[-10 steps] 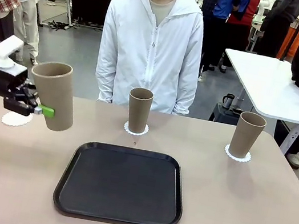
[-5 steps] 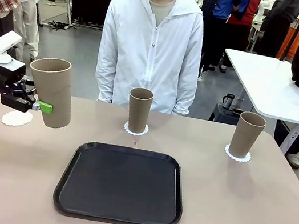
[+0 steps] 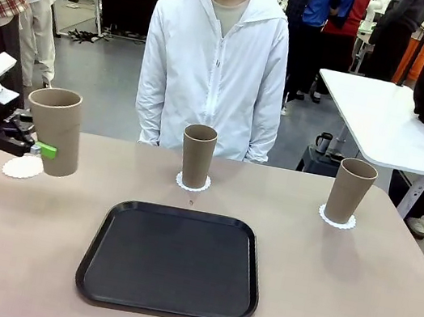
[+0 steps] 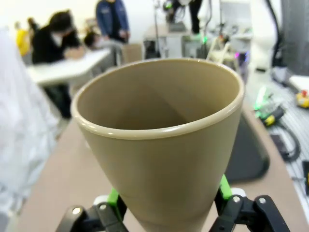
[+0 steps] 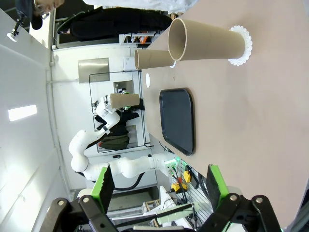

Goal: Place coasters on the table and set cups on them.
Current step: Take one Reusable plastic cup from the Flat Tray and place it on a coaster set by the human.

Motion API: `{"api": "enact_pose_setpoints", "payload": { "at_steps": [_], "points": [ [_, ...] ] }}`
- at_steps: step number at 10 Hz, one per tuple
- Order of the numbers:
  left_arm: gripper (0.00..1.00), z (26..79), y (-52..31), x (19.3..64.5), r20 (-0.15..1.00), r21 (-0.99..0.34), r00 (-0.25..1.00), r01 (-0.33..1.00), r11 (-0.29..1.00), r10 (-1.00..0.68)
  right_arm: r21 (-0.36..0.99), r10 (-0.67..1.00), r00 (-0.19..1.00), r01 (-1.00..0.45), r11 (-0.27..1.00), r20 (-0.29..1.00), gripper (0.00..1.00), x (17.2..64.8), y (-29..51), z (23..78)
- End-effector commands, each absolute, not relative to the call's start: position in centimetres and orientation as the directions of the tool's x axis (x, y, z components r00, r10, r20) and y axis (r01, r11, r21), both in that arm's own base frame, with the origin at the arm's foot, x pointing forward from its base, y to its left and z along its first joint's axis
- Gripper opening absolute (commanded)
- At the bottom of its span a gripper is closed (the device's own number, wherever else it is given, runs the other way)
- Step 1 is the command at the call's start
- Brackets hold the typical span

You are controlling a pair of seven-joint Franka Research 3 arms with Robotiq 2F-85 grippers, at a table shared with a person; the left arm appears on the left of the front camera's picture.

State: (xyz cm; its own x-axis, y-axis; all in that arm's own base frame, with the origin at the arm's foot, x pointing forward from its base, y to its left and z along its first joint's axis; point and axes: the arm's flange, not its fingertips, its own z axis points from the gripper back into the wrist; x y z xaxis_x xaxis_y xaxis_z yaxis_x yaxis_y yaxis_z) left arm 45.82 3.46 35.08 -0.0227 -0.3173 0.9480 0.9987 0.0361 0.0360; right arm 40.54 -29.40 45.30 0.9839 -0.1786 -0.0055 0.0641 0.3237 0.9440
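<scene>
My left gripper (image 3: pixel 33 148) is shut on a tan cup (image 3: pixel 54 131) low on its side, and it holds the cup nearly upright above the table's (image 3: pixel 352 298) left end. A bare white coaster (image 3: pixel 23 167) lies just left of the cup's base. In the left wrist view the held cup (image 4: pixel 161 145) stands between the green pads (image 4: pixel 114 195). Two more cups stand on coasters: one at the far middle (image 3: pixel 196 154) and one at the far right (image 3: pixel 350 191). My right gripper (image 5: pixel 159 188) is open and holds nothing, with the nearer cup (image 5: pixel 207 41) far ahead of it.
A black tray (image 3: pixel 172 260) lies at the table's near middle. A person in a white jacket (image 3: pixel 214 68) stands at the far edge behind the middle cup. A white table (image 3: pixel 390 124) stands at the back right.
My left gripper has carried the cup leftwards, and the cup has come from a tilt to nearly upright. The other cups and the tray have stayed put.
</scene>
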Motion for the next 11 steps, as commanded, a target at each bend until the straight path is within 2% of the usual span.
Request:
{"api": "enact_pose_setpoints", "payload": {
  "at_steps": [1,7,9,10,11],
  "points": [
    [0.84,33.6,7.1,47.4,0.934,0.037,-0.004,0.996,0.087,-0.357,0.942,-0.183,0.983,0.067,0.329,-0.006,1.00,40.6,-29.3,45.4],
    [0.84,32.2,14.6,47.2,0.958,-0.024,0.102,0.960,0.279,-0.269,0.942,-0.183,0.983,0.067,0.329,-0.006,1.00,40.6,-29.3,45.4],
    [0.84,33.0,12.5,46.0,0.972,-0.006,0.068,0.964,0.267,-0.224,0.942,-0.183,0.983,0.067,0.329,-0.006,1.00,40.6,-29.3,45.4],
    [0.84,31.9,14.5,46.5,0.950,-0.011,0.095,0.962,0.273,-0.296,0.942,-0.183,0.983,0.067,0.329,-0.006,1.00,40.6,-29.3,45.4],
    [0.84,31.9,14.5,46.5,0.950,-0.011,0.095,0.962,0.273,-0.296,0.942,-0.183,0.983,0.067,0.329,-0.006,1.00,40.6,-29.3,45.4]
  ]
}}
